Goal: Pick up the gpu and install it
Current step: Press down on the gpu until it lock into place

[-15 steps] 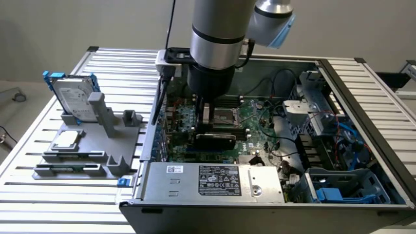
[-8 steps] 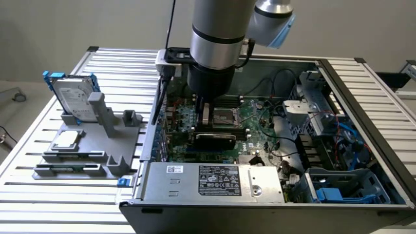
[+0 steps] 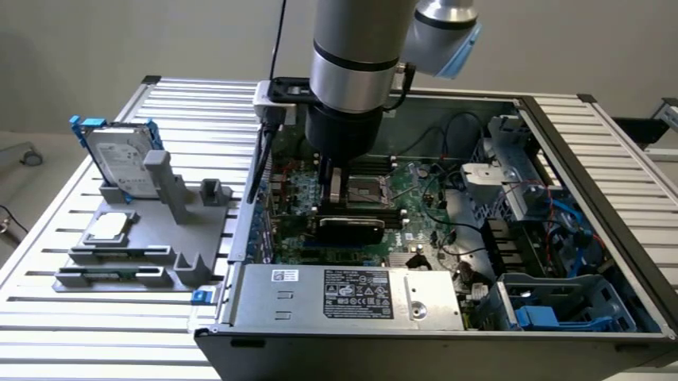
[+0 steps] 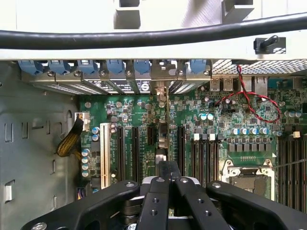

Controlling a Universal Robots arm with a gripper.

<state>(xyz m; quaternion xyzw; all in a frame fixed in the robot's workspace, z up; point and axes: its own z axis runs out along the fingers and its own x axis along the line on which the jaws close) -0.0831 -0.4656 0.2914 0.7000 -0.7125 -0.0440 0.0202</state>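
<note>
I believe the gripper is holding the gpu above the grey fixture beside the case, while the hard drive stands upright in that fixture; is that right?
Not quite: the exterior view shows the gripper shut on nothing above the gpu inside the open case, not above the grey fixture. The hard drive does stand upright in that fixture.

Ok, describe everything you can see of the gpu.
The gpu is a flat card with a glossy black, rounded-corner shroud, plastic by its look. It seems to stand on edge inside the open case, low over the green motherboard. The hand is shut on nothing above it. Whether it sits in a slot cannot be told.
</note>
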